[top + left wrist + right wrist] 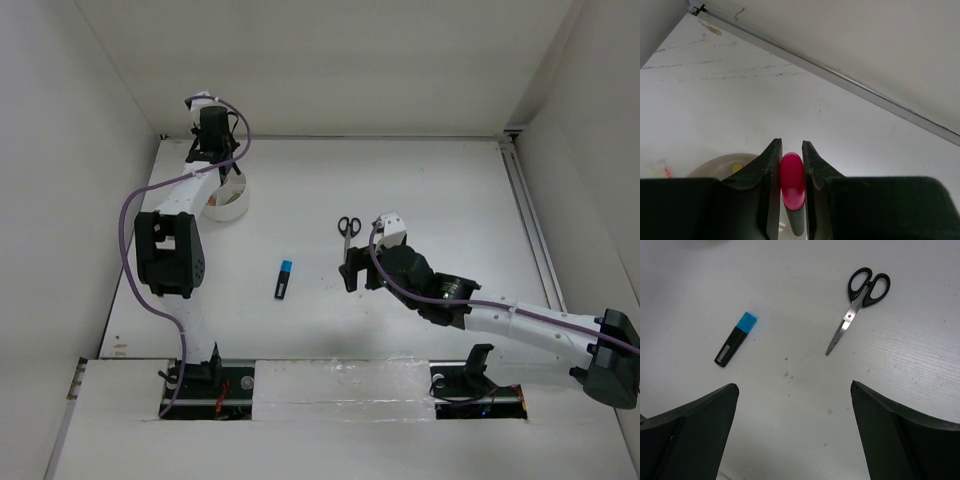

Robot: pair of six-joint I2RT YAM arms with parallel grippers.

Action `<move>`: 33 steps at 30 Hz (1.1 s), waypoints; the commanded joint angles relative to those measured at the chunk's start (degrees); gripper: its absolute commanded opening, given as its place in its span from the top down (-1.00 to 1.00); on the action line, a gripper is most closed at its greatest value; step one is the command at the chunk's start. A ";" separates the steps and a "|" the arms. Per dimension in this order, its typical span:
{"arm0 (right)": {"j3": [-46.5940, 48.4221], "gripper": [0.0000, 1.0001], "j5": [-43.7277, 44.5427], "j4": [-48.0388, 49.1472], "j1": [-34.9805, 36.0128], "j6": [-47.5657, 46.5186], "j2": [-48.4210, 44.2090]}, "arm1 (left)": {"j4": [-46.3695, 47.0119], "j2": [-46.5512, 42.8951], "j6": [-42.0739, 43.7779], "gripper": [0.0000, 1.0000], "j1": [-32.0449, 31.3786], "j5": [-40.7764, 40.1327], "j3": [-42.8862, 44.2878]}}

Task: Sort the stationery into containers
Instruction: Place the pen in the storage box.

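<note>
My left gripper (214,155) is at the far left, over the round white bowl (230,205). It is shut on a grey highlighter with a pink cap (792,179), cap pointing away from the wrist, held between the jaws (790,145). The bowl's rim (710,167) shows under the left finger, with something yellow (736,167) inside. My right gripper (352,272) is open and empty above the table's middle (792,387). The blue-capped highlighter (285,279) (735,339) lies to its left. The black-handled scissors (347,228) (860,302) lie shut just beyond it. The tan block is out of view.
The back wall's metal strip (840,75) runs close behind the bowl. A side rail (527,230) lines the table's right edge. Small pink and yellow marks (662,170) show faintly left of the bowl rim.
</note>
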 commanded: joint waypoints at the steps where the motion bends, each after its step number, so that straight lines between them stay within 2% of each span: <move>1: -0.12 -1.00 -0.49 2.92 -0.45 -0.67 -0.98 | 1.22 0.09 -0.39 1.00 0.23 -1.09 2.17; 10: -0.12 -1.00 -0.49 2.92 -0.45 -0.67 -2.03 | 0.08 1.84 -0.92 1.00 -0.30 -2.32 0.94; 13: -0.12 -1.00 -0.49 2.92 -0.45 -0.67 -2.56 | 0.07 1.85 -0.39 0.86 -0.83 -2.32 0.94; 16: -0.64 -1.00 -0.49 2.92 -0.45 -0.67 -2.56 | 0.07 2.38 0.13 0.83 -1.35 -2.85 0.94; 21: -0.64 -1.00 -0.49 2.92 -0.45 -0.67 -2.56 | -0.72 1.77 0.13 0.44 -1.36 -3.64 0.94; 22: -0.64 -1.00 -0.49 2.92 -0.45 -0.67 -2.56 | -0.72 1.76 0.13 0.29 -1.36 -3.64 0.94; 26: -0.64 -1.00 -0.49 2.92 -0.45 -0.67 -2.56 | -1.33 -0.17 0.13 -0.01 -1.36 -4.16 0.94; 29: -0.64 -1.00 -1.01 2.92 -0.45 -1.19 -1.95 | -1.85 -1.84 0.13 -0.08 -1.88 -4.17 1.46; 31: -0.12 -1.00 -1.02 3.45 -0.45 -1.20 -0.99 | -1.86 -4.64 0.13 -0.28 -2.41 -3.47 2.16; 33: 1.45 -1.00 -1.02 3.45 -0.45 -1.20 1.99 | -1.86 -6.93 0.13 -0.62 -2.41 -1.45 2.78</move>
